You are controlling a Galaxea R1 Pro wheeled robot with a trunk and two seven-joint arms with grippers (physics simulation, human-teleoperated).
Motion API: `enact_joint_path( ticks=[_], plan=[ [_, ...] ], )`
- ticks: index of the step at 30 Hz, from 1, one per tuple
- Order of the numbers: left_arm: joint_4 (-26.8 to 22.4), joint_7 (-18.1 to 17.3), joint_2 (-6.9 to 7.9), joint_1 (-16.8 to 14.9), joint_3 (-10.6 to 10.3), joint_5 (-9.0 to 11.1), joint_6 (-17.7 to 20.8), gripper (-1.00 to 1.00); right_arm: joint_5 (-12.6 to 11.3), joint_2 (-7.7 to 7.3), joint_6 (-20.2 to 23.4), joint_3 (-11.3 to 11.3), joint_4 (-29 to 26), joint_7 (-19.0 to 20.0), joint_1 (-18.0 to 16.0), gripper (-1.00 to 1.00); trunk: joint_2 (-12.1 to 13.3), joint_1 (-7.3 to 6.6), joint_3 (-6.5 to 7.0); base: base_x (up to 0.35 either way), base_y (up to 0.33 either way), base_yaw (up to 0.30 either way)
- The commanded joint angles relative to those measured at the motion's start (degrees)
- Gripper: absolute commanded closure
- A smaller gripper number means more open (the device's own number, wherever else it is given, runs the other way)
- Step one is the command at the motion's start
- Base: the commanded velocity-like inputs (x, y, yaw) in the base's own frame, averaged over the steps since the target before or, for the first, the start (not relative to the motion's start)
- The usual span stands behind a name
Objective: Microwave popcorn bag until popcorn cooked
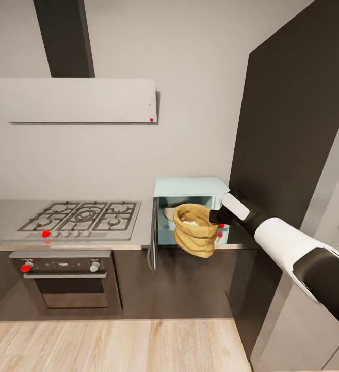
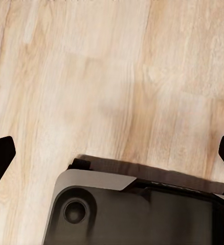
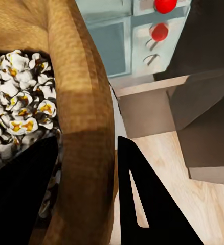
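Popcorn bag [image 1: 194, 230] is found held clear of the countertop [image 1: 138, 243], just in front of the open microwave [image 1: 191, 209], by the right gripper [image 3: 86, 168]. Its jaws are closed on the bag's rolled rim, one finger inside the sack and one outside. White, puffed popcorn [image 3: 17, 107] is seen inside the bag, but the heating is judged still to come and the sack is taken to be on its way in, though this cannot be confirmed from the head view alone.

For the step in hand, the bag is best kept mouth-up and moved level, since the hold is on one edge only and the sack hangs tilted below it. A slow, straight insertion is advised.

The microwave door [image 1: 152, 240] (swung out edge-on at the bag's left) is judged the nearest obstruction, and the dark tall cabinet [image 1: 293, 129] crowds the arm on the other side. A gas hob [image 1: 81, 217] with an oven [image 1: 68, 281] beneath stands further left, well apart.

The left gripper [image 2: 112, 153] is seen wide open over wooden floor [image 2: 91, 76], holding nothing.
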Motion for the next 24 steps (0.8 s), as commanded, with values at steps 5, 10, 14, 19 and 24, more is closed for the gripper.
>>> enact_joint_path(
  ticks=[5,10,14,19,24],
  plan=[
    [0.0,0.1,-0.02,0.0,0.1,0.1,-0.2,-1.0,-0.6,-0.08,-0.7,0.4,0.2,-0.5,0.0,1.0,0.0,0.02,-0.03,0.244,0.0,0.0],
    [0.0,0.1,-0.02,0.0,0.1,0.0,-0.2,-1.0,-0.6,-0.08,-0.7,0.5,0.3,-0.4,0.0,1.0,0.0,0.02,-0.03,0.059,0.0,0.0],
    [0.0,0.1,-0.02,0.0,0.1,0.0,-0.2,-1.0,-0.6,-0.08,-0.7,0.5,0.3,-0.4,0.1,1.0,0.0,0.02,-0.03,0.003,0.0,0.0],
    [0.0,0.1,-0.02,0.0,0.1,0.1,-0.2,-1.0,-0.6,-0.07,-0.7,0.6,0.4,-0.4,0.1,1.0,0.0,0.02,-0.03,0.037,0.0,0.0],
    [0.0,0.1,-0.02,0.0,0.1,0.1,-0.2,-1.0,-0.6,0.13,-0.7,0.5,0.5,-0.5,0.1,1.0,0.0,0.02,-0.03,0.323,0.0,0.0]
  ],
)
